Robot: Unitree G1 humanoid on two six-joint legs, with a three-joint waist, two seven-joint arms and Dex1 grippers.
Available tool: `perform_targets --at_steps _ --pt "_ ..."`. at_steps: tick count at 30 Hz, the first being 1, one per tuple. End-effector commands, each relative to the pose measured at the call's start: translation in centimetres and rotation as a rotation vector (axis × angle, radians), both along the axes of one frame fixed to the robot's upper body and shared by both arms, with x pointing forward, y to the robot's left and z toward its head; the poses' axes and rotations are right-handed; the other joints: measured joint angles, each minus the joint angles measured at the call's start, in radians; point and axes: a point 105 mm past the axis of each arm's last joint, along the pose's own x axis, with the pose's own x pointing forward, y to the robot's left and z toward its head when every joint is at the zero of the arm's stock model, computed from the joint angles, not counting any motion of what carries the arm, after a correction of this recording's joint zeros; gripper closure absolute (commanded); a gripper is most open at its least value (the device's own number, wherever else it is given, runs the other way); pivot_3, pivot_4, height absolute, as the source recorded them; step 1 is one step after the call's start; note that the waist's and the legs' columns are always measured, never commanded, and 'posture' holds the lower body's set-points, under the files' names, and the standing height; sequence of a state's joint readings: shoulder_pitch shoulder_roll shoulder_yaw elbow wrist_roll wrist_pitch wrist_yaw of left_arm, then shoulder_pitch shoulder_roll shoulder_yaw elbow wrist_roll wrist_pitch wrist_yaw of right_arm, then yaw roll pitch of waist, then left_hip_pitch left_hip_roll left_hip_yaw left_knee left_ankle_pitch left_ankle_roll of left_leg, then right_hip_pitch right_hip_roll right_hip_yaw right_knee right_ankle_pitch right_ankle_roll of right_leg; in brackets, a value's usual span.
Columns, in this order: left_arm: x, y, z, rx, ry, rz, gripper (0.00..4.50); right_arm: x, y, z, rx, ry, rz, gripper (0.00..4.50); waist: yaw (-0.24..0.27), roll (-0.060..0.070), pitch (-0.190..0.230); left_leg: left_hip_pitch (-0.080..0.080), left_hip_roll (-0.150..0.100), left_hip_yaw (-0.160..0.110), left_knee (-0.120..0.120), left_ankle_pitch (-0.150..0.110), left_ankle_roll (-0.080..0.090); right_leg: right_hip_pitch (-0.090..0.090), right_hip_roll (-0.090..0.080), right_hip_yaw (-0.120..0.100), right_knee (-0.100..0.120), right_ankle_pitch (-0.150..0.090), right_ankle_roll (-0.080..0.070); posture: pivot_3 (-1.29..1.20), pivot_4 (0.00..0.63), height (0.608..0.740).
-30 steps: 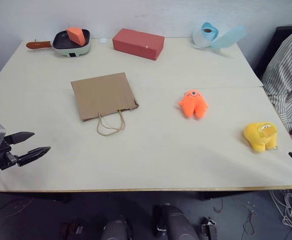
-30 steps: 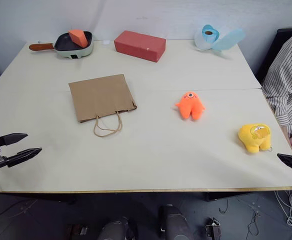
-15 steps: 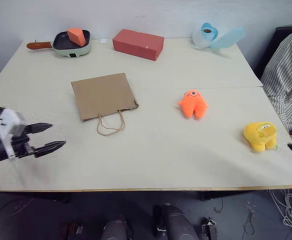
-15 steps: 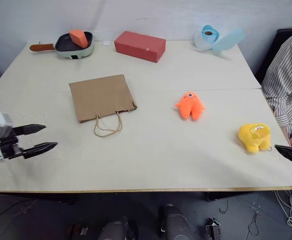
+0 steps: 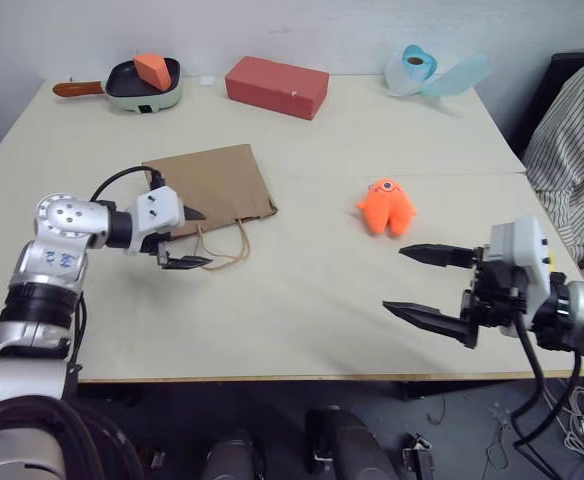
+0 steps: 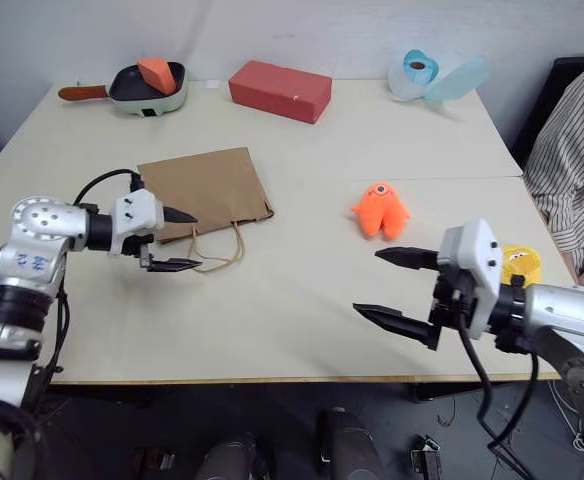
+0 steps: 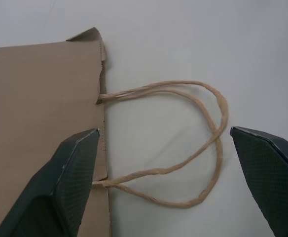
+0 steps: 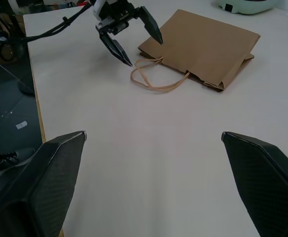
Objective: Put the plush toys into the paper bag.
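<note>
Plain brown kraft on the paper bag [image 5: 210, 188] at centre left, with tan twine handles [image 7: 183, 143]; bright orange on the one-eyed plush toy [image 5: 386, 206] right of centre; yellow on the plush toy [image 6: 519, 263] at the right edge; cream on the tabletop [image 5: 302, 290]. Along the top: brick red on the block [image 5: 276, 86], orange wedge [image 5: 151, 70] in a black pan [image 5: 142, 84] with pale green sides; light blue on the roll [image 5: 413, 68]. Black fingers on both pincers: left [image 5: 184, 238], right [image 5: 427, 282]. White with thin dark stripes on the sleeve [image 5: 572, 150]

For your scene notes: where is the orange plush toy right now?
In the left eye view the orange plush toy lies on the table, right of the paper bag and beyond the right gripper.
</note>
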State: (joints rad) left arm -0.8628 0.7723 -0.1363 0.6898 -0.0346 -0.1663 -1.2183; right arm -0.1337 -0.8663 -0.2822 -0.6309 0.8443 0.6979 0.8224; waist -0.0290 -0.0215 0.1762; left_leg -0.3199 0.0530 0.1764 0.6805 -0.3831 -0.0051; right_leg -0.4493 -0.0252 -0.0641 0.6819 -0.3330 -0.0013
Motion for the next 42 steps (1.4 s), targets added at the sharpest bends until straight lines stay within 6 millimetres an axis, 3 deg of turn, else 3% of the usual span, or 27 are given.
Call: perform_targets --at_steps 1,13,18,24,28,31,35,42 --pt "0.0 0.1 -0.2 0.054 -0.010 -0.043 0.64 -0.2 0.9 0.5 0.005 -0.048 0.004 0.00 0.000 0.000 0.000 0.000 0.000 0.000 0.000 0.000 0.000 0.000 0.000 0.000 0.000 0.000 0.000 0.00 0.150 0.740" --pt "0.5 -0.7 -1.4 0.041 0.029 -0.070 4.39 -0.5 0.4 1.1 -0.001 -0.046 -0.013 0.00 0.001 0.000 0.000 0.000 0.000 -0.001 0.002 0.000 0.001 0.000 -0.001 0.000 0.002 0.000 0.000 0.00 0.150 0.740" --pt "-0.5 -2.2 0.4 -0.175 0.158 -0.095 4.46 -0.3 0.6 0.6 0.001 -0.028 -0.016 0.00 0.000 -0.001 0.000 0.000 0.000 -0.001 0.002 0.000 0.001 0.000 -0.001 0.000 0.002 0.000 0.000 0.00 0.150 0.740" --pt "-3.0 -5.3 7.3 -0.566 0.323 -0.145 4.46 1.1 1.5 0.3 0.051 -0.014 -0.037 0.00 -0.003 -0.001 0.000 0.000 0.001 -0.001 0.003 0.000 0.001 0.000 -0.001 0.000 0.003 0.000 0.000 0.00 0.150 0.740" --pt "-4.4 -7.1 9.2 -0.701 0.400 -0.147 4.46 2.4 2.9 -0.9 0.068 -0.009 -0.072 0.00 -0.003 -0.001 0.000 0.000 0.001 -0.002 0.003 0.000 0.001 0.000 -0.001 0.000 0.004 0.000 0.000 0.00 0.150 0.740" --pt "-5.7 -8.8 9.5 -0.740 0.441 -0.178 4.50 3.4 4.5 -1.4 0.104 0.004 -0.067 0.61 -0.004 -0.001 0.000 0.000 0.001 -0.002 0.004 0.000 0.000 0.000 -0.001 0.001 0.005 0.000 0.000 0.00 0.150 0.740" --pt "-6.9 -10.5 9.2 -0.774 0.476 -0.207 4.50 5.4 7.4 -1.8 0.130 0.015 -0.047 2.02 -0.009 -0.001 0.000 0.001 0.001 -0.002 0.005 0.000 0.000 0.000 -0.001 0.001 0.007 0.000 0.000 0.00 0.150 0.740" --pt "-7.8 -11.7 9.1 -0.782 0.496 -0.250 4.50 9.0 10.1 -3.3 0.107 0.048 -0.073 4.41 -0.016 -0.001 0.000 0.000 0.000 -0.002 0.005 0.000 0.000 -0.001 -0.001 0.002 0.007 0.000 0.000 0.00 0.150 0.740"
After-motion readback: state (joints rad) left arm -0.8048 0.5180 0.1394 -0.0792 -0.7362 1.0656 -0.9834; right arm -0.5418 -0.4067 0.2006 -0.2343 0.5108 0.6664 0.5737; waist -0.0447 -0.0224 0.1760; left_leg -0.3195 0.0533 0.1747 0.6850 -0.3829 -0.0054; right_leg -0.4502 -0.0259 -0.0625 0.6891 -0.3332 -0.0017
